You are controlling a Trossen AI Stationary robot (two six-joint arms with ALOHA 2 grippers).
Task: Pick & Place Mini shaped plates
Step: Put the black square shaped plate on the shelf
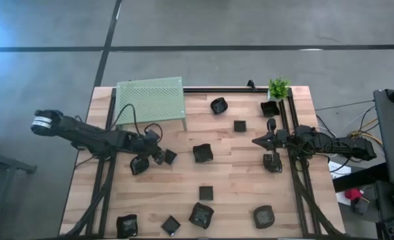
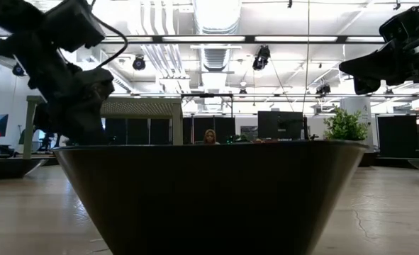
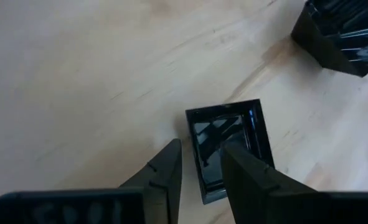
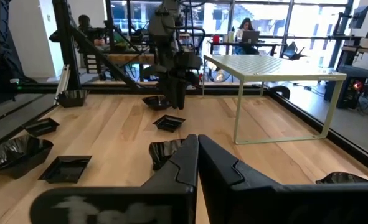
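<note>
The small square plate (image 3: 228, 148) under your left gripper (image 3: 199, 163) is a glossy black dish with a flat floor and low sloping walls, lying flat on the bare wooden table (image 1: 237, 180). In the left wrist view the two fingers stand apart above its near rim, holding nothing. From above, this plate (image 1: 170, 157) sits just beside the gripper's (image 1: 158, 155) tips, in front of the green perforated platform (image 1: 150, 97). A crinkled angular plate (image 1: 139, 166) lies right by the same gripper, and another (image 1: 203, 153) sits near the table's middle.

The other mini plates are scattered over the table: square ones (image 1: 206, 193), a faceted one (image 1: 201, 215), a rounder one (image 1: 263, 217). One fills the low view (image 2: 209, 191).

Your right gripper (image 1: 257, 141) hangs over the table's right side, fingers pressed together and empty, near the potted plant (image 1: 278, 87).
</note>
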